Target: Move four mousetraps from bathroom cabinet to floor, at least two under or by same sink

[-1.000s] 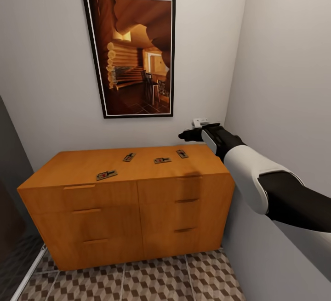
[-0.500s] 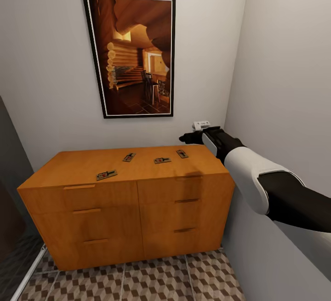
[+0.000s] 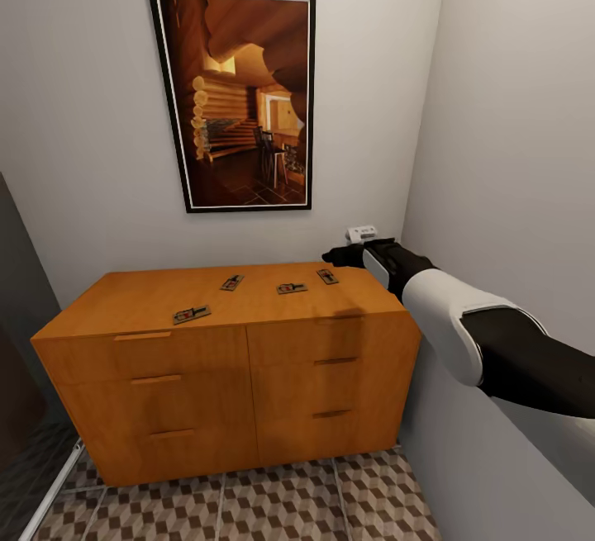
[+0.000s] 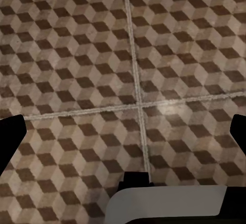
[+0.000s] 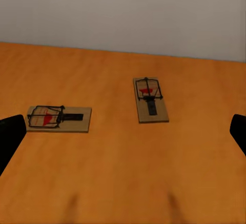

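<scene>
Several mousetraps lie flat on top of the orange-brown cabinet (image 3: 165,297): one near its front left (image 3: 192,314), one further back (image 3: 232,282), one in the middle (image 3: 291,287) and one at the back right (image 3: 327,276). My right gripper (image 3: 334,257) hovers just above the cabinet's back right corner, close to the rightmost trap. In the right wrist view it (image 5: 123,137) is open, with two mousetraps ahead of it, the nearer (image 5: 151,100) and the other (image 5: 57,118). My left gripper (image 4: 123,131) is open over the bathroom floor (image 4: 77,65). The bathroom sink is out of view.
The cabinet stands in a corner, with a wall close on its right (image 3: 512,153) and a framed picture (image 3: 235,95) on the wall behind it. Cube-patterned tiles (image 3: 248,508) lie in front of the drawer fronts. A dark panel (image 3: 12,343) stands at the left edge.
My right gripper has come down a little toward the cabinet top near the rightmost mousetrap. The mousetraps have not moved.
</scene>
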Motion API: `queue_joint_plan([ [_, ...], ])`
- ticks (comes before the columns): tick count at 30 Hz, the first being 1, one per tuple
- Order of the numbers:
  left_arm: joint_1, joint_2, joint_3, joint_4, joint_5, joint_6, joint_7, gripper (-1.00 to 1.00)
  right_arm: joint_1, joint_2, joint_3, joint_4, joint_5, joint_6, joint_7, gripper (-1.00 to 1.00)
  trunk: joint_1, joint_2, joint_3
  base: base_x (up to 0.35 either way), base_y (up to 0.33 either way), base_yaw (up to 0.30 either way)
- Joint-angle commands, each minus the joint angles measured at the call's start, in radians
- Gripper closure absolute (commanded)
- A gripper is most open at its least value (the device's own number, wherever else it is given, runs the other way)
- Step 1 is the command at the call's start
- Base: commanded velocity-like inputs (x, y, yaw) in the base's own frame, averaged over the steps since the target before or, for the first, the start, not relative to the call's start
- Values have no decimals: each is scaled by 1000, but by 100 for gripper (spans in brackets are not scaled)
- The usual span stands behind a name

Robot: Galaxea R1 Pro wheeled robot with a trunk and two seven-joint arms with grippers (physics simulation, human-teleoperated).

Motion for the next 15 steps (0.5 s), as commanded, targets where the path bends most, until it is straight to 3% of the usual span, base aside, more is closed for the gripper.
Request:
queue_joint_plan([
  [1,1,0,-3,-2,0,-1,5,-100,-1,0,8,5,-5,0,2,-100,0,-1,-1,0,0,0],
  [15,0,0,-3,-2,0,-1,5,-100,0,-2,7,30,-4,-25,21,-100,0,-1,-1,0,0,0],
])
